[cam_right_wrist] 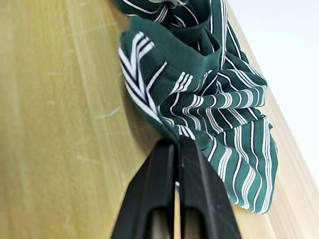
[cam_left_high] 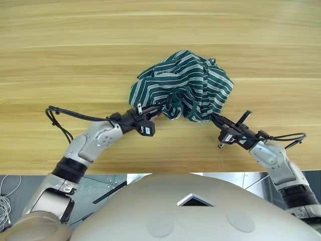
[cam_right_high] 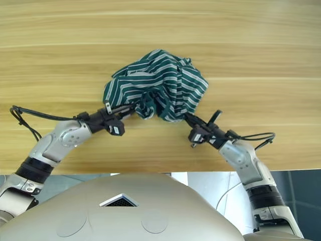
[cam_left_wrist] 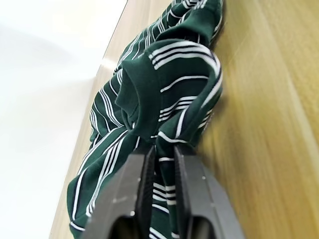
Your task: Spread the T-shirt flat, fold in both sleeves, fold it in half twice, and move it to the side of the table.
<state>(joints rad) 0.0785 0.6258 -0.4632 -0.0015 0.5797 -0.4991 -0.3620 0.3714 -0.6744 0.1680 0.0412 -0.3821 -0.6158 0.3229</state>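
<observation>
The T-shirt (cam_left_high: 183,83), dark green with thin white stripes, is bunched up in a rumpled heap on the light wooden desk (cam_left_high: 75,60). It sits roughly mid-desk and a touch toward the robot's right. None of it is spread flat. The sleeves can't really be told apart from the rest, it's just folds on folds.

The left end effector (cam_left_high: 158,108) is parked at the near-left edge of the heap. In the left wrist view its grey fingers (cam_left_wrist: 187,169) are clamped on a fold of the striped cloth. The fabric is sandwiched between them and the rest of the shirt is piled up beyond the tips.

The right end effector (cam_left_high: 213,118) is placed at the near-right edge of the heap. In the right wrist view its black fingers (cam_right_wrist: 159,169) are pressed together, with a bit of the shirt's edge pinched right at the tips, low against the desk.

So the shirt is gripped at both near corners. The bulk of it is spread between the two end effectors and just past them, on the side away from the robot, and it rests on the wood.

A black cable (cam_left_high: 57,120) is looped off the left forearm, and another (cam_left_high: 288,136) off the right.
</observation>
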